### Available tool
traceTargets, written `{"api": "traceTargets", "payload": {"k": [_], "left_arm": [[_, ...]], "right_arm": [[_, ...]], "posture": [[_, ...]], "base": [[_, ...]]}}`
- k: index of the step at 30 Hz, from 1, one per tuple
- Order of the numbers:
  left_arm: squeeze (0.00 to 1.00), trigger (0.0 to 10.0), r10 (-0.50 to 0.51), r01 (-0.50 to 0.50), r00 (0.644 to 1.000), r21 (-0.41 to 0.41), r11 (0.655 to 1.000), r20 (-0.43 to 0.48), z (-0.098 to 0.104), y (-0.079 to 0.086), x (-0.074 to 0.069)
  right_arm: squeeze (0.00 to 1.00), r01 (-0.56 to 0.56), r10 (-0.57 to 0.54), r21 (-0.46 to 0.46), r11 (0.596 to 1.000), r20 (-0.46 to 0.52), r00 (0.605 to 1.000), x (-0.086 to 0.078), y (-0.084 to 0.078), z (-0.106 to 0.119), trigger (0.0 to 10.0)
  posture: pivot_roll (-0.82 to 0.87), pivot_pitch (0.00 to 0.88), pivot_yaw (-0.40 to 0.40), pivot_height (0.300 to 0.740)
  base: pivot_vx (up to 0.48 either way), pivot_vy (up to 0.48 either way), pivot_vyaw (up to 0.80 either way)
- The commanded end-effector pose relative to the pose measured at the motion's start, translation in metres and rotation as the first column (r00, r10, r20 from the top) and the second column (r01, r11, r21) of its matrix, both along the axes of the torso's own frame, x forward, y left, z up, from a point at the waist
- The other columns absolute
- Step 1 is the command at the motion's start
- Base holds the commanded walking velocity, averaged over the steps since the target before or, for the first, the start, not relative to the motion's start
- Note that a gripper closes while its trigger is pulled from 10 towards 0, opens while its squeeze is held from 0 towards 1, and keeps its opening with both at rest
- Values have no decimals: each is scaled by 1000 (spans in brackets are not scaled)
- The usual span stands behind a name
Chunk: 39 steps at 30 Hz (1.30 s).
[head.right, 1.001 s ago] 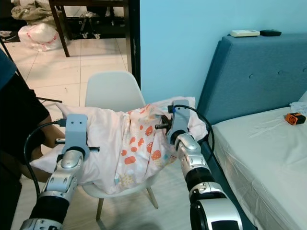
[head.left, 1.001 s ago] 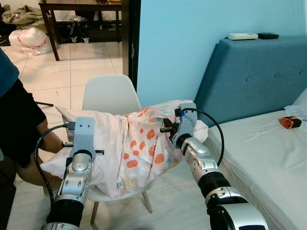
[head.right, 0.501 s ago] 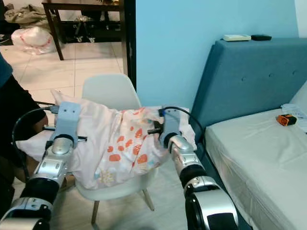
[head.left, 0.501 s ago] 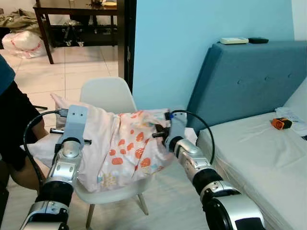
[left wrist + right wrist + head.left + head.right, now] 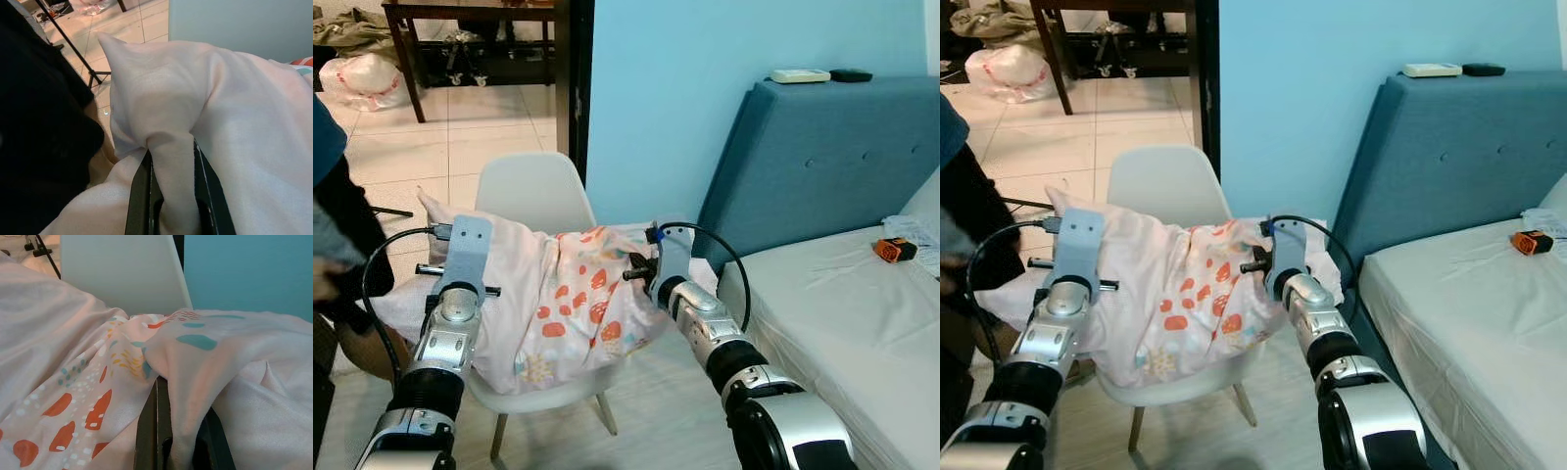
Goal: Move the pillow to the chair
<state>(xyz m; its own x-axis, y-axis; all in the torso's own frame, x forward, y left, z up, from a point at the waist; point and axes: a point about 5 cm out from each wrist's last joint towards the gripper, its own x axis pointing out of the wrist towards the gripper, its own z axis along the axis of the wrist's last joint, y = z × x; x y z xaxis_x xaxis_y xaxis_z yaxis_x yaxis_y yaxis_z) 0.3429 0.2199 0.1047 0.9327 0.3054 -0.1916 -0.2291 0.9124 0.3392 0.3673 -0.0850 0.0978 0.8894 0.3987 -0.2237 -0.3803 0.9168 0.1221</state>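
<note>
the pillow point(image 5: 570, 304) lies across the seat of the white chair point(image 5: 534, 192), overhanging it on both sides. the left end effector point(image 5: 171, 196) is clamped on a fold of the pillow's pale end, and the right end effector point(image 5: 176, 440) is clamped on its patterned end, nearer the blue bed point(image 5: 842, 313)

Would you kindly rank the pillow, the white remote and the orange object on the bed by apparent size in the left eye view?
1. pillow, by far the largest, though nearest the camera.
2. white remote on the headboard.
3. orange object on the bed; close to the remote in apparent size, so those two are uncertain.
</note>
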Motion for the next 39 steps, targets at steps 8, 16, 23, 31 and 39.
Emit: {"api": "traceTargets", "payload": {"k": [8, 16, 23, 31, 39], "left_arm": [[0, 10000, -13, 14, 1000, -23, 1000, 16, -1, -8, -1], [0, 10000, -2, 3, 1000, -23, 1000, 25, 2, -5, -1], [0, 10000, -11, 12, 1000, -25, 1000, 24, 2, -9, 0], [0, 10000, -20, 21, 1000, -26, 999, 18, 1, -11, 0], [0, 10000, -24, 25, 1000, -27, 999, 15, 1, -12, 0]], "right_arm": [[0, -18, 16, 33, 999, 63, 998, 3, 8, 11, 10000], [0, -22, 17, 59, 998, 83, 996, 4, 11, 16, 10000], [0, -16, 11, 58, 998, 82, 997, 5, 9, 16, 10000], [0, -6, 1, 59, 998, 79, 997, 4, 6, 14, 10000], [0, -5, 0, 60, 998, 79, 997, 4, 5, 13, 10000]], "posture": [[64, 16, -97, 740], [64, 17, -94, 720], [60, 18, -87, 700], [59, 19, -82, 685], [62, 22, -81, 680]], "base": [[0, 0, 0], [0, 0, 0], [0, 0, 0], [0, 0, 0], [0, 0, 0]]}}
